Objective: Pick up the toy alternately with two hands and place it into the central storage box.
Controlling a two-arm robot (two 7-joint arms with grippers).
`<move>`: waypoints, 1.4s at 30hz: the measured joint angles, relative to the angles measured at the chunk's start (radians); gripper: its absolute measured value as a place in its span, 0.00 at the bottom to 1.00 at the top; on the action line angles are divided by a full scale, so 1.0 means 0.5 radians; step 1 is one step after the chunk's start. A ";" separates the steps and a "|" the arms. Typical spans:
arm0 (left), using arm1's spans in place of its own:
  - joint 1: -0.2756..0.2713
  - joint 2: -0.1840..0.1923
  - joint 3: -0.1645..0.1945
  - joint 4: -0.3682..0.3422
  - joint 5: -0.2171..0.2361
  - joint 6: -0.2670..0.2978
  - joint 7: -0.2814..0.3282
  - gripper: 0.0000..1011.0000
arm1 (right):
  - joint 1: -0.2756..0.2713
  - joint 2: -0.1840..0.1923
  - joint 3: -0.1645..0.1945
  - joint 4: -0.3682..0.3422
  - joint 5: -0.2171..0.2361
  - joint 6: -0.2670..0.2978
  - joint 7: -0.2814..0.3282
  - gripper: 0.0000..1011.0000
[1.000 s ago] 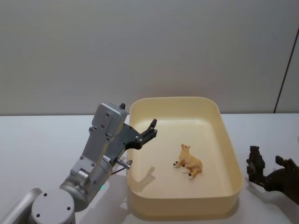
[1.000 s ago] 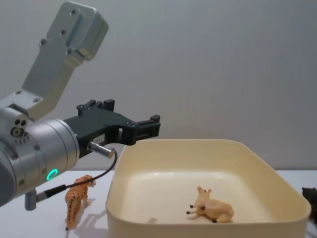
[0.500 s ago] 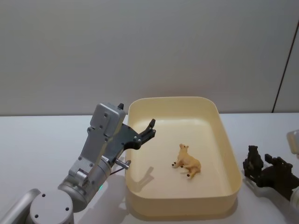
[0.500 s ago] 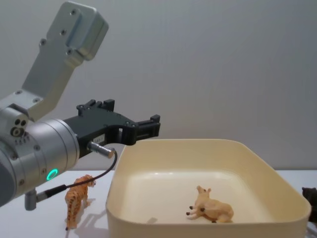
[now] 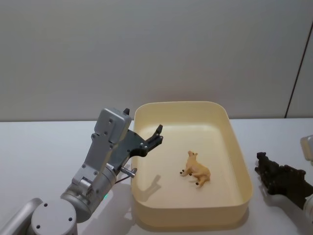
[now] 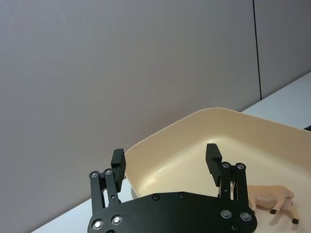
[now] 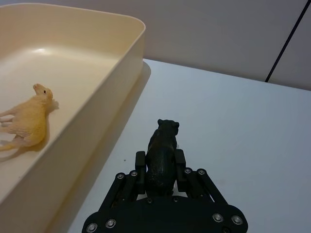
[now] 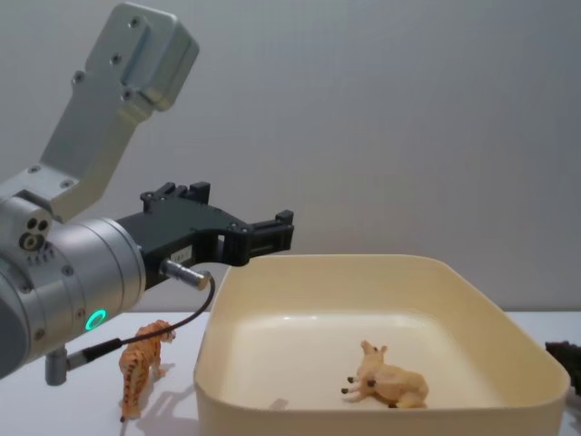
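The central storage box (image 5: 243, 161), a cream-yellow tub, sits mid-table with a tan toy animal (image 5: 198, 170) lying on its side inside it. My left gripper (image 5: 157, 135) hangs open and empty over the box's left rim (image 8: 363, 263); its spread fingers (image 6: 212, 156) frame the box. On the table just right of the box, my right gripper (image 7: 160, 162) is shut on the hindquarters of a black toy animal (image 7: 164, 143), which faces away from the wrist camera. From the head view that black toy (image 5: 264, 165) pokes out of the right gripper (image 5: 275, 175).
A striped orange tiger toy (image 8: 141, 363) stands on the table left of the box, under my left arm. The tan toy (image 7: 29, 121) lies near the middle of the box floor. White tabletop lies open to the right of the black toy.
My right gripper has slid forward around the black toy and shut on it; the toy now sits lower between the fingers. The left arm has not moved.
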 joint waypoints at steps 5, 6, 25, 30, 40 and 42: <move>0.000 0.000 0.000 0.000 0.000 0.000 0.000 0.99 | -0.011 0.005 0.009 -0.033 0.019 -0.053 -0.008 0.31; 0.000 0.000 0.000 0.000 0.000 0.000 0.000 0.99 | -0.013 0.005 0.011 -0.037 0.021 -0.060 -0.010 0.31; 0.000 0.000 0.000 0.000 0.000 0.000 0.000 0.99 | 0.062 -0.009 0.029 -0.244 0.088 -0.243 0.068 0.31; 0.000 0.000 0.000 0.000 0.000 0.000 0.000 0.99 | 0.111 -0.032 0.012 -0.273 0.096 -0.247 0.144 0.31; 0.000 0.000 0.000 0.000 0.000 0.000 0.000 0.99 | 0.252 -0.122 -0.064 -0.235 0.065 -0.161 0.327 0.31; 0.000 0.000 0.000 0.000 0.000 0.000 0.000 0.99 | 0.289 -0.150 -0.085 -0.207 0.049 -0.122 0.356 0.31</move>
